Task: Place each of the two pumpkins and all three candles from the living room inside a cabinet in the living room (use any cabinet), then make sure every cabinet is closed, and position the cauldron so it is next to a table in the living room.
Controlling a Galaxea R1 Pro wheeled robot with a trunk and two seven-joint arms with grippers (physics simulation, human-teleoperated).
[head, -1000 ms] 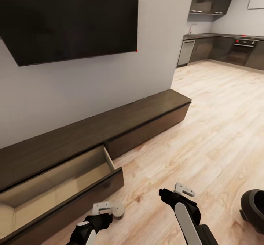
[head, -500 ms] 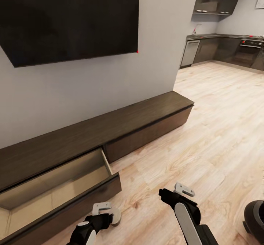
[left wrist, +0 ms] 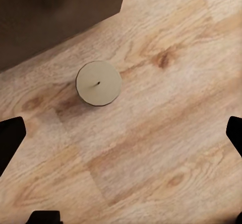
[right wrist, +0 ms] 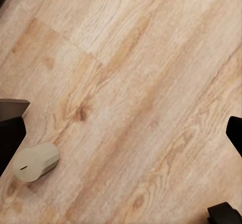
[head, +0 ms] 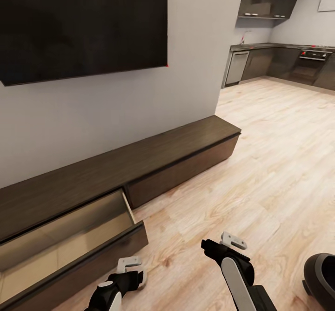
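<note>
Candle (left wrist: pixel 99 83) stands upright on the wood floor (head: pixel 260 171), seen from above in the left wrist view as a cream disc with a small dark wick — just beside the dark front of the open drawer (head: pixel 70 236). In the right wrist view the same candle (right wrist: pixel 35 162) shows side-on near one edge, alone on the planks. From the head view it is mostly hidden behind the left gripper (head: pixel 129 264), which hangs over it with its jaws spread wide and nothing between them.

The drawer belongs to the cabinet (head: pixel 177 152), a long low dark-brown unit along the wall; its pale beige interior is exposed, and the drawer front next to it sits flush. Above hangs a large black screen (head: pixel 83 22). Off to the robot's right, at the frame's edge, part of the black cauldron (head: pixel 321 273) rests on the floor, well apart from the candle. A grey kitchen (head: pixel 279 59) lies beyond, down the room.

Both arms reach forward and down from the bottom of the head view. The right gripper (head: pixel 232 242) points at bare floor — fingers parted, gripping nothing.
</note>
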